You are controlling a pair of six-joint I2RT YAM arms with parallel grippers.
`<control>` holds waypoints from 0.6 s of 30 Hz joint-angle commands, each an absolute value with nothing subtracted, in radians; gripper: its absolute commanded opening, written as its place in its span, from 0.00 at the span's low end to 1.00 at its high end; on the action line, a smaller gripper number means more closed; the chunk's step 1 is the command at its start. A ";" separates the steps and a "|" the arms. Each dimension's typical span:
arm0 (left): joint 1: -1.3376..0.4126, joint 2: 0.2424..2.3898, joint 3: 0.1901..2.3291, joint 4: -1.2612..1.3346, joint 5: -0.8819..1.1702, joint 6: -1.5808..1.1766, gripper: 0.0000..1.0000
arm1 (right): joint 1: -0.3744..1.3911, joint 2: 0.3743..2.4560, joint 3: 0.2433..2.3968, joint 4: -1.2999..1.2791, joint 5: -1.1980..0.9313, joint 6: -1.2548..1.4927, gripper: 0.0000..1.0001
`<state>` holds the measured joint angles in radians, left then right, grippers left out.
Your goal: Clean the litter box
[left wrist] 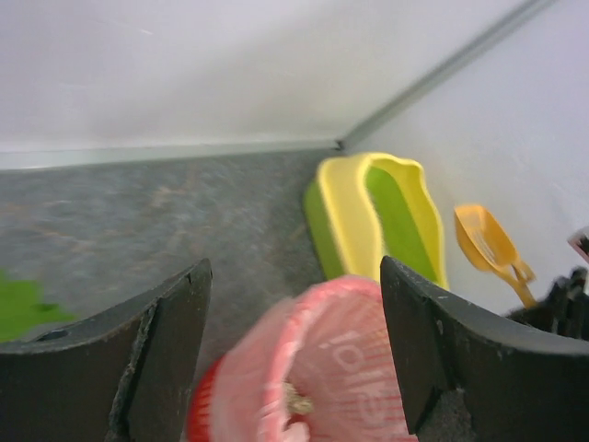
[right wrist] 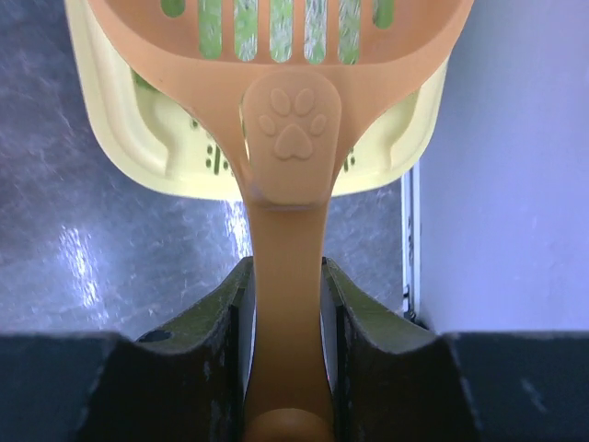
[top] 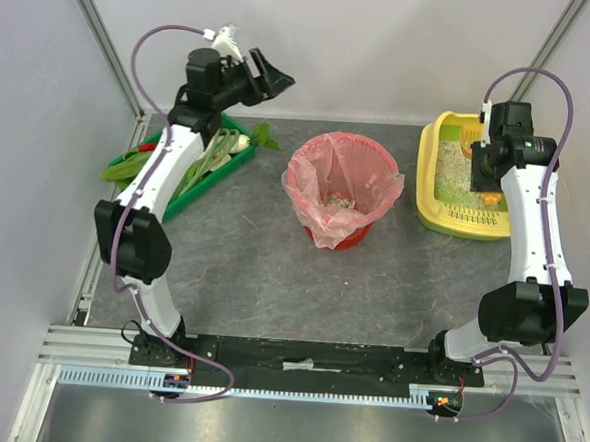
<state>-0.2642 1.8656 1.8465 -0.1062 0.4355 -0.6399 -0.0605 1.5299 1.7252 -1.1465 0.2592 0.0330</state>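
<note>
Right fingers [right wrist: 216,341] gripping orange scoop [right wrist: 285,138] over litter box [top: 455,227], left fingers [left wrist: 161,354] wide near red basket [top: 352,242]

No word, brand or number can be read anywhere. The one clear sign is a paw print [right wrist: 293,124], raised in the plastic on the handle of the orange scoop [right wrist: 287,258]: one large pad with four small toe pads above it, in the scoop's own colour. The pink bag [left wrist: 267,368] carries no lettering, only pale shine and folds on its side, seen in the left wrist view
</note>
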 commanded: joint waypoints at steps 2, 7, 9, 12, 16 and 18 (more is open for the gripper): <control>-0.206 1.726 1.648 -0.011 0.357 -0.415 0.80 | -0.193 1.528 1.643 -1.212 0.150 0.008 0.00; -0.198 1.700 1.554 -0.034 0.380 -0.261 0.80 | -0.218 1.632 1.644 -1.267 0.067 -0.017 0.00; -0.192 1.700 1.543 -0.051 0.361 -0.253 0.80 | -0.219 1.664 1.655 -1.273 0.071 -0.005 0.00; -0.173 1.704 1.517 -0.035 0.367 -0.247 0.80 | -0.219 1.724 1.699 -1.275 0.103 0.035 0.00; -0.138 1.716 1.502 -0.011 0.383 -0.274 0.80 | -0.218 1.857 1.847 -1.327 0.130 0.052 0.00; -0.117 1.726 1.502 -0.003 0.390 -0.288 0.80 | -0.209 1.941 1.960 -1.396 0.188 0.041 0.00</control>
